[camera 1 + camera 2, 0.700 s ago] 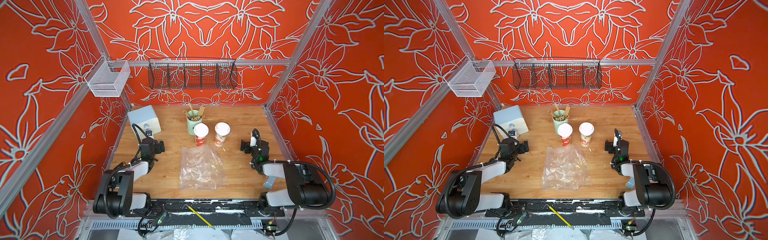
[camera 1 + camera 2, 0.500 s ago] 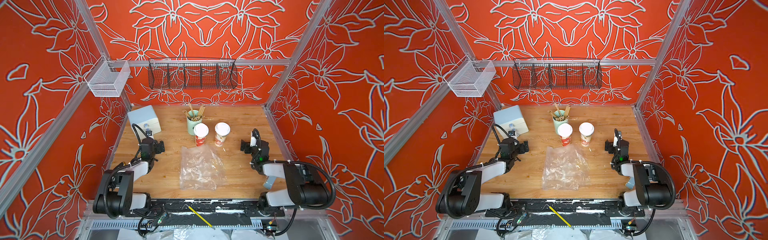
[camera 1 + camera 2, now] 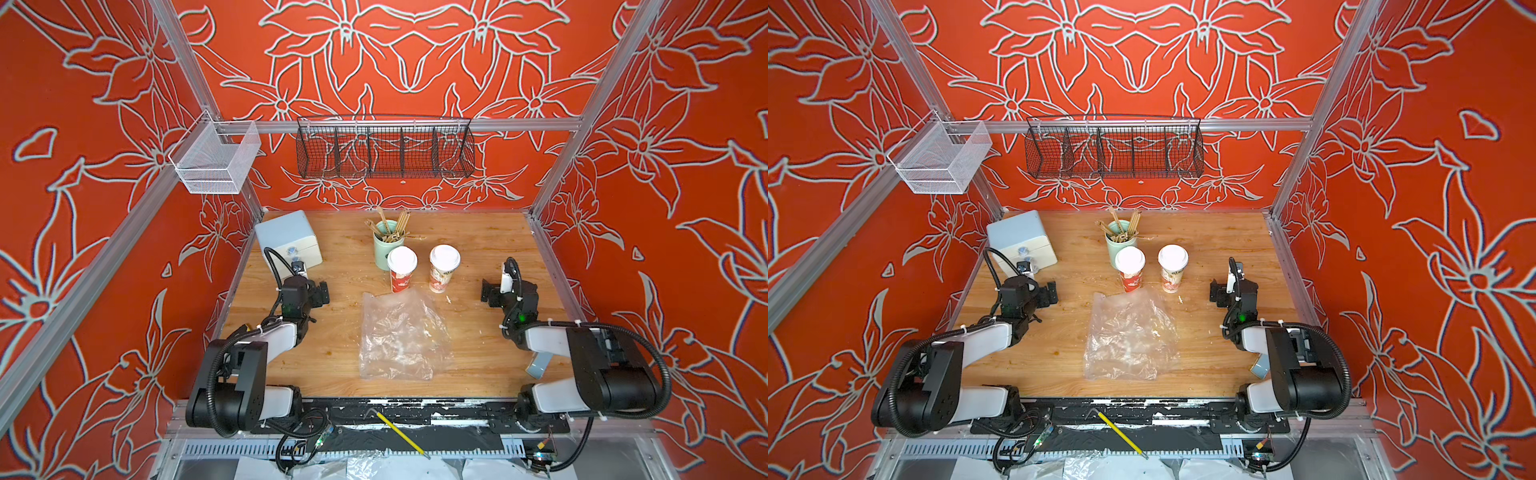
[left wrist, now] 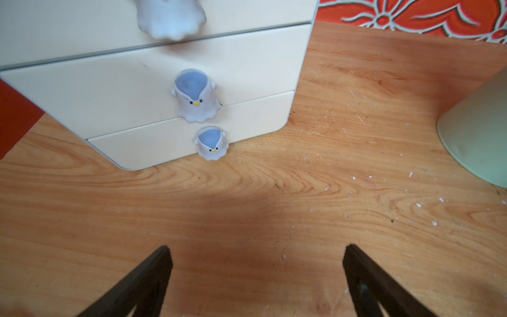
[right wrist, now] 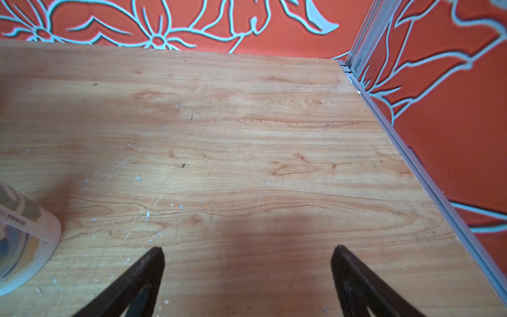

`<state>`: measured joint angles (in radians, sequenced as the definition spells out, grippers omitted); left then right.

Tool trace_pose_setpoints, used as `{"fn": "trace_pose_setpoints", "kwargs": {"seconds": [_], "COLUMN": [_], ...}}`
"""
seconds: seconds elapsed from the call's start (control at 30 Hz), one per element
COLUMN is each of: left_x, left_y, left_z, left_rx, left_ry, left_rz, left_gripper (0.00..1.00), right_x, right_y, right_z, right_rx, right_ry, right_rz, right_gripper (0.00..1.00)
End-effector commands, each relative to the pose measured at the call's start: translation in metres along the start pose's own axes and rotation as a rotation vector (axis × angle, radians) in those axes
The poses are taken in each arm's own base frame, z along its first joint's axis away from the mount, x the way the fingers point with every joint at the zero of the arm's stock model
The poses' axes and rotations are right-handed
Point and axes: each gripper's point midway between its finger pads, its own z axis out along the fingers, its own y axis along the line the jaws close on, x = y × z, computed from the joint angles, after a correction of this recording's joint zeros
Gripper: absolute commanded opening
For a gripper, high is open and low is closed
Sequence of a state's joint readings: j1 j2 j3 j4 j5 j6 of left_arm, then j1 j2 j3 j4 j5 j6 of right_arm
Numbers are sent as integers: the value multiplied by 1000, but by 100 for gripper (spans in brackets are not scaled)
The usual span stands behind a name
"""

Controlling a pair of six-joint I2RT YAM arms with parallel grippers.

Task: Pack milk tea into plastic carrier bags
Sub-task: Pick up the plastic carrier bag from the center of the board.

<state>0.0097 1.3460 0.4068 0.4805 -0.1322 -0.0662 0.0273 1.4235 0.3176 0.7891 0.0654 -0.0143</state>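
Note:
Two milk tea cups with white dome lids stand upright mid-table: a red one [image 3: 401, 272] [image 3: 1130, 274] and a cream one [image 3: 443, 270] [image 3: 1172, 272]. Just in front of them the crinkled clear plastic carrier bag [image 3: 401, 336] [image 3: 1129, 336] lies flat on the wood. My left gripper [image 3: 305, 286] [image 3: 1032, 289] [image 4: 256, 255] hovers low, left of the bag, open and empty, facing a drawer box. Right of the cups my right gripper [image 3: 508, 289] [image 3: 1232, 289] [image 5: 248, 256] is open and empty over bare wood. The cream cup's base [image 5: 22, 236] shows in the right wrist view.
A pale drawer box [image 3: 289, 241] [image 4: 164, 96] with penguin knobs sits at the back left. A green holder [image 3: 385, 249] [image 4: 477, 137] of wooden sticks stands behind the red cup. Wire baskets [image 3: 384, 147] hang on the back rail. A yellow tool with a bent metal tip lies beyond the front edge.

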Motion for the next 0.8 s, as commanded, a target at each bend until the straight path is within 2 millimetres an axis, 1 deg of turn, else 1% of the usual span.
{"fn": "trace_pose_setpoints", "kwargs": {"seconds": [0.0,0.63,0.67,0.7,0.73,0.77], "left_x": [-3,-4,-10,-17,-29,-41], "left_y": [0,1,3,4,7,7], "left_z": [0,-1,-2,-6,-11,-16], "left_rx": [4,4,-11,-29,-49,-55], "left_ry": [-15,-21,-24,19,33,35], "left_rz": [9,8,0,1,-4,-5], "left_gripper": [97,97,97,97,98,98], "right_x": [-7,-7,-8,-10,-15,-18], "right_y": [0,0,0,-1,-3,-6], "right_z": [0,-1,-1,-1,-2,-3], "right_rx": [-4,-4,-4,4,15,28], "right_ry": [-14,-17,-19,-28,-30,10], "right_rz": [7,8,8,14,19,17], "right_gripper": [97,97,97,97,97,97]}}
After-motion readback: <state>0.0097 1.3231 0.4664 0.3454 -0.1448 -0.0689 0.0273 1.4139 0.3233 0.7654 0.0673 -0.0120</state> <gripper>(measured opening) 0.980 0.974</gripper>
